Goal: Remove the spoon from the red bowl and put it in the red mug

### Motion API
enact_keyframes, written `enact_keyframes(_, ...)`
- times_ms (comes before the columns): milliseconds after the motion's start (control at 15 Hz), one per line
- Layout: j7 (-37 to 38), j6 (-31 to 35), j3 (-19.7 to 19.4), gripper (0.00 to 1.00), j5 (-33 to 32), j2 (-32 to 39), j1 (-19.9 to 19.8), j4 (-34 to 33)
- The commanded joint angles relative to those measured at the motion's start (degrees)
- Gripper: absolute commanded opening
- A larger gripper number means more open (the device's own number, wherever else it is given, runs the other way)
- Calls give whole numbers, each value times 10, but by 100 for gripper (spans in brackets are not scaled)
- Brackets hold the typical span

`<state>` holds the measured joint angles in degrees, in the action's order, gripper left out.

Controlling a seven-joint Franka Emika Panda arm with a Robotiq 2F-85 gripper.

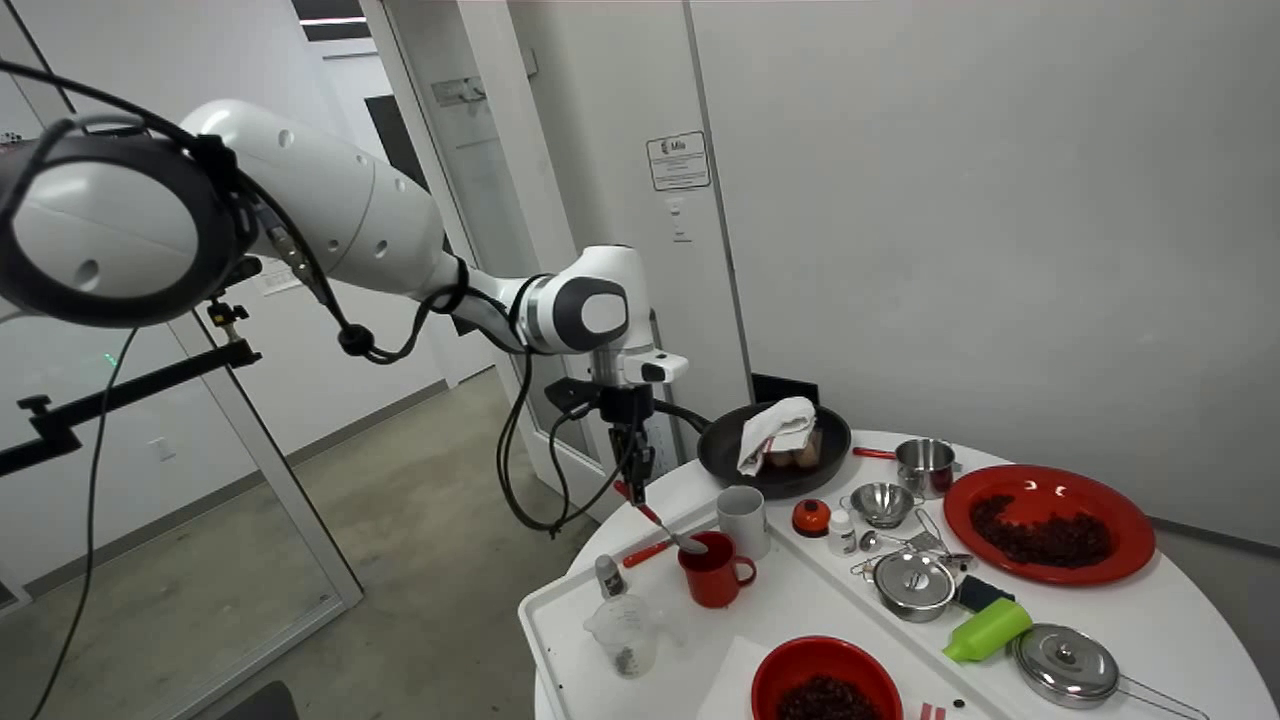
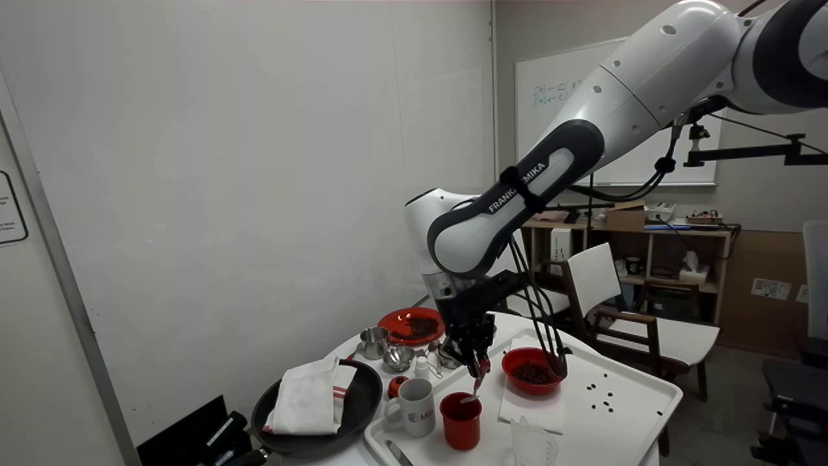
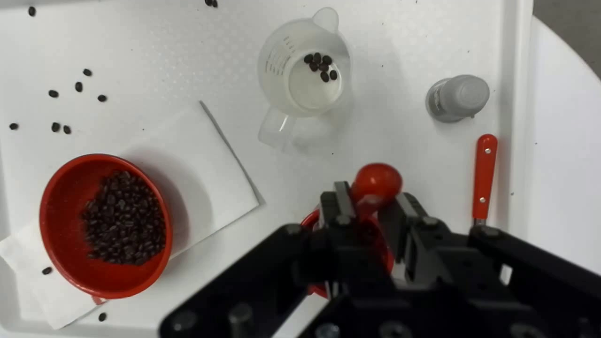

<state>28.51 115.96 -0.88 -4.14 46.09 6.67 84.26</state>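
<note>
**Let go now and the spoon may topple out of the mug**

My gripper [image 3: 374, 199] is clenched on the red handle of the spoon [image 1: 684, 541], whose head sits at the mouth of the mug [image 1: 709, 582]. Whether that head is below the rim or touching it, I can't tell; in the wrist view the gripper itself hides most of the mouth. In an exterior view the mug stands on the tray [image 1: 575, 660], toward the left edge of the desk [image 1: 1165, 635], and the handle slants up and out toward that same edge.

That slant is my chief worry. Released with most of its length outside the mouth, I'd expect the spoon to tip handle-first and drop on the left-edge side, by the knife [image 3: 485, 173]. Standing it steeper and getting the head well inside should prevent that.

Lowering at this angle may bring trouble too: the head could catch the rim, and the push could twist the thin handle in my grip or tilt the mug. The cup [image 1: 740, 520] is close behind, toward the desk's far edge, so a swing that way might knock it. Swinging toward the near edge, I could brush the jug [image 3: 300, 94] or, farther on, the bowl [image 3: 70, 211] with its dark beans [image 3: 124, 220].
</note>
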Motion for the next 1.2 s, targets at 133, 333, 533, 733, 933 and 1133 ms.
enact_keyframes(133,-76,-58,6,10,31,19,-7,-35)
enact_keyframes(333,-69,-67,-3,10,31,44,-8,-56)
enact_keyframes(533,-66,-62,-9,10,29,63,-11,-71)
enact_keyframes(733,-68,-66,-10,10,31,88,-16,-97)
enact_keyframes(933,-70,-73,-10,10,31,108,-18,-122)
enact_keyframes(1133,-75,-83,-9,10,30,138,-18,-158)
